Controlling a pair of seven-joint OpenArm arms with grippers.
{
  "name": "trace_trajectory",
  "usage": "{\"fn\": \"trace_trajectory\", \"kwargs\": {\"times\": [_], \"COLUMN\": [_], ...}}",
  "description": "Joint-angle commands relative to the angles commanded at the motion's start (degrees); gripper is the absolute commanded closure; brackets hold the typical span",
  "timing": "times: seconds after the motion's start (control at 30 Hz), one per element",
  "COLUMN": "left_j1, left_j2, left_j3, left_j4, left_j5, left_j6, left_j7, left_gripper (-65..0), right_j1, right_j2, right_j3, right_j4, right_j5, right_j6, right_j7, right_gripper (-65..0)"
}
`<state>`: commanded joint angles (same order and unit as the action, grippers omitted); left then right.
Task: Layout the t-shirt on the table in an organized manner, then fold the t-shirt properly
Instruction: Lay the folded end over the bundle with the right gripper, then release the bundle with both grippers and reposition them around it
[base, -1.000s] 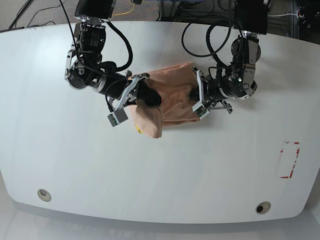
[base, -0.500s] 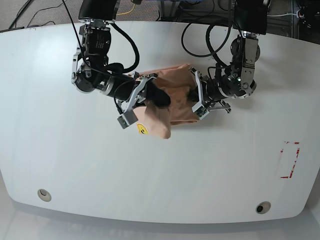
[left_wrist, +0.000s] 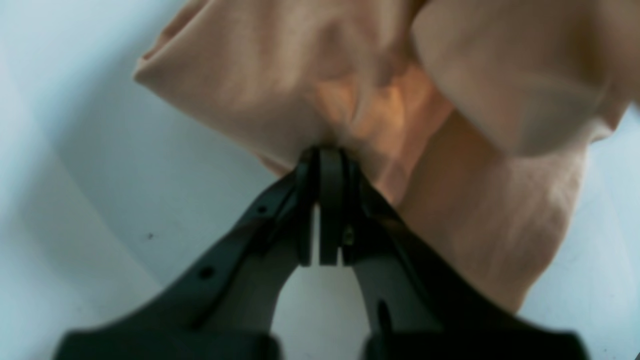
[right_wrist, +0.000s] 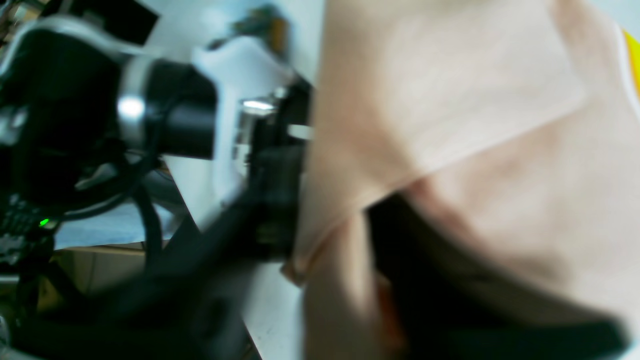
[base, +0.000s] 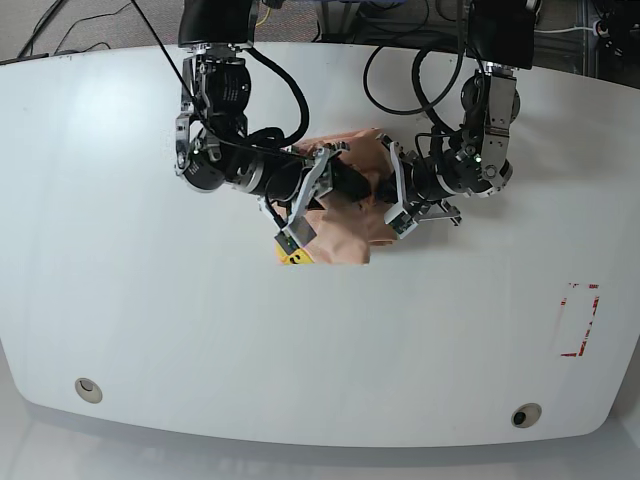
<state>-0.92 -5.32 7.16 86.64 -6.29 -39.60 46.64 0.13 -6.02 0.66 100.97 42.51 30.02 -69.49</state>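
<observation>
The peach t-shirt (base: 345, 235) lies bunched at the middle of the white table (base: 150, 320), its yellow print (base: 291, 257) showing at the lower left edge. My left gripper (left_wrist: 320, 165) is shut on a fold of the t-shirt (left_wrist: 500, 200); in the base view this gripper (base: 385, 193) sits at the cloth's right side. My right gripper (base: 345, 185) is shut on the t-shirt from the left, very near the other gripper. In the right wrist view, cloth (right_wrist: 450, 115) drapes over the dark fingers (right_wrist: 450, 300), with the left arm's wrist (right_wrist: 165, 125) just beyond.
A red tape rectangle (base: 580, 320) marks the table at the right. Two round grommets (base: 88, 388) (base: 526, 414) sit near the front edge. Cables (base: 400, 70) hang behind the arms at the back edge.
My right gripper has carried its part of the t-shirt rightward, toward the left gripper, and the hanging flap with the yellow print moved right with it. The left gripper has stayed in place.
</observation>
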Motion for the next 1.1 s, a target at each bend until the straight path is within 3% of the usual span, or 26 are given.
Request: {"fn": "trace_trajectory", "kwargs": {"times": [0.13, 0.23, 0.47, 0.8, 1.1], "left_j1": [0.09, 0.09, 0.09, -1.76, -5.71], "left_j2": [0.00, 0.00, 0.00, -0.35, 0.00], "left_j3": [0.00, -0.18, -5.10, -13.36, -26.55], "left_j4": [1.58, 3.43, 8.09, 14.68, 19.69], "left_j5": [0.00, 0.00, 0.00, 0.44, 0.35], "left_j6": [0.00, 0.00, 0.00, 0.09, 0.18], "left_j7": [0.00, 0.00, 0.00, -0.26, -0.26], "left_gripper": [0.0, 0.0, 0.0, 0.0, 0.0], "right_j1": [0.70, 1.67, 3.34, 5.19, 5.27], "right_j2": [0.18, 0.26, 0.53, 8.44, 11.87], "right_j3": [-2.37, -4.48, -6.77, -4.75, -2.90], "right_j4": [-0.26, -0.09, 2.02, 5.19, 5.10], "right_j5": [-0.09, -0.09, 0.00, -0.09, -0.09], "right_j6": [0.00, 0.00, 0.00, 0.62, 0.70], "right_j7": [0.00, 0.00, -0.26, -0.18, -0.09], "right_gripper": [-56.4, -61.8, -62.1, -62.0, -61.8]}}
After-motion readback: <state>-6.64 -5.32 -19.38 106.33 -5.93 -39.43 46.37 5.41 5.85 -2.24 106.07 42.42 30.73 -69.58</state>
